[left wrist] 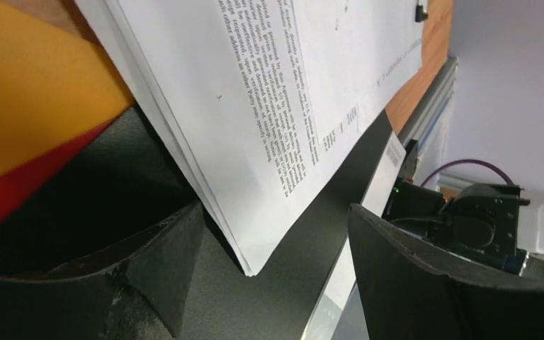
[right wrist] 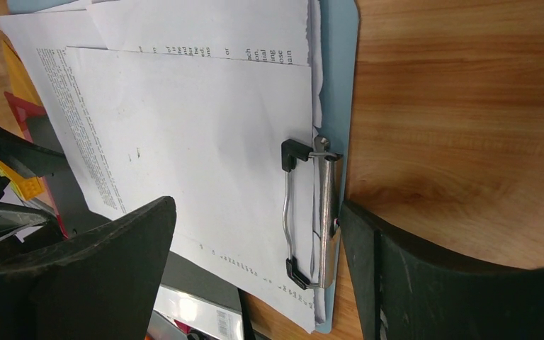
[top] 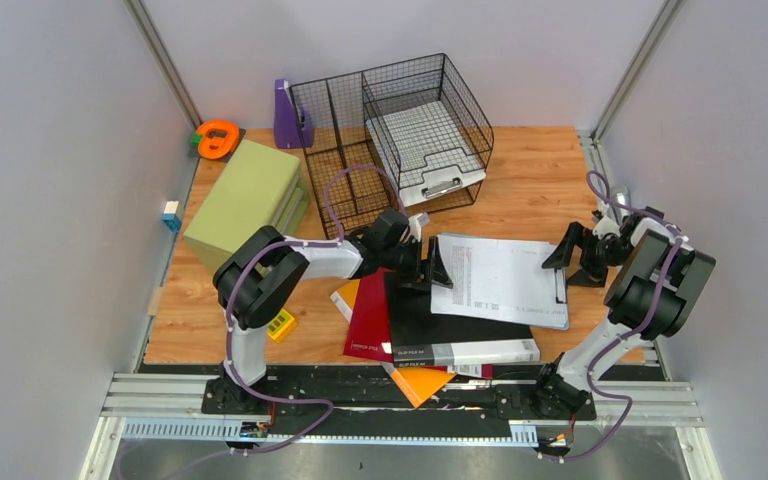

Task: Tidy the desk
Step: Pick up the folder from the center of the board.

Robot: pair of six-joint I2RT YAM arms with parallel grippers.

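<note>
On the desk point(top: 530, 165) lies a light-blue clipboard point(right wrist: 334, 85) with a stack of printed white papers point(top: 500, 280) under its metal clip point(right wrist: 324, 212). My left gripper point(top: 438, 262) is open at the papers' left edge. One corner of the papers point(left wrist: 269, 85) pokes between its fingers, above a black folder point(left wrist: 312, 241). My right gripper point(top: 570, 255) is open at the clip end. In the right wrist view the clip sits between the fingers of that gripper point(right wrist: 255, 212), close to the right one, and nothing is gripped.
A black folder point(top: 450, 320), a red folder point(top: 368, 318) and an orange folder point(top: 422, 383) lie overlapped under the papers at the front. Black wire trays point(top: 390, 130), a green box point(top: 245, 195), a purple holder point(top: 288, 115), an orange tape dispenser point(top: 218, 138) and a small yellow item point(top: 280, 325) stand behind and to the left.
</note>
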